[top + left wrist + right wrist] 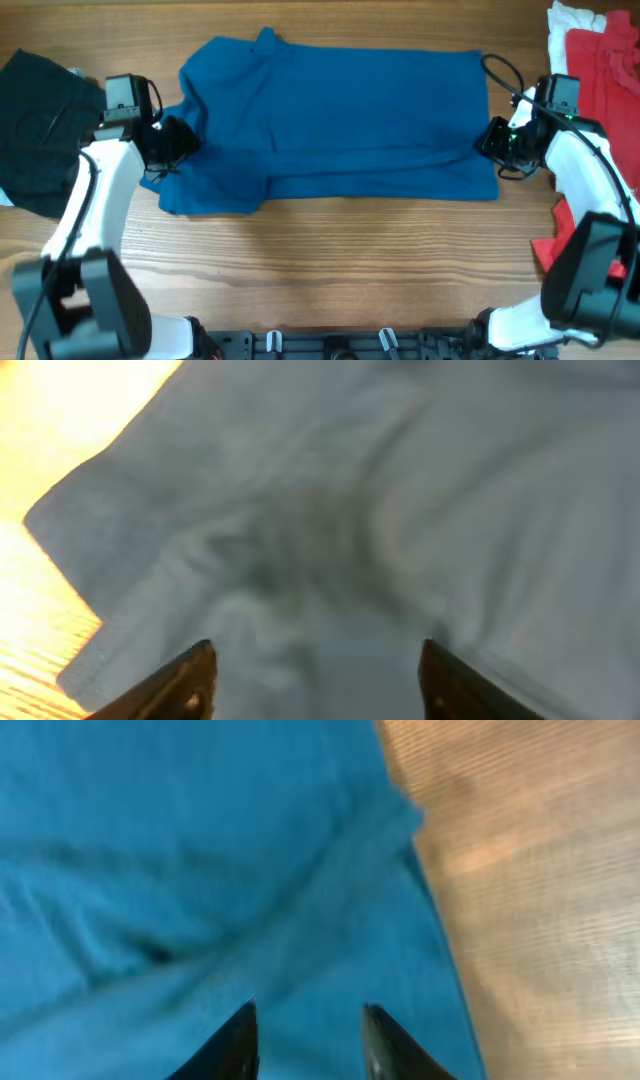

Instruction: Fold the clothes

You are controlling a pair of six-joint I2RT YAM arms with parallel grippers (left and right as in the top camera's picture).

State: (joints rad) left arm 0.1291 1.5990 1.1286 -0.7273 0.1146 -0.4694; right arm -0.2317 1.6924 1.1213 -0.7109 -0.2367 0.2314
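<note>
My left jaws hang spread over the rumpled sleeve end of the blue shirt [340, 120]. My right jaws are spread above its hem edge. The shirt lies flat on the bench [330, 270] between them, and the red tee [610, 70] is heaped beyond my right jaws.

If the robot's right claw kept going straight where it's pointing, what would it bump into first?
The blue shirt. The right gripper points at it with jaws open, near the shirt's edge. How close it is, I can't tell.
</note>
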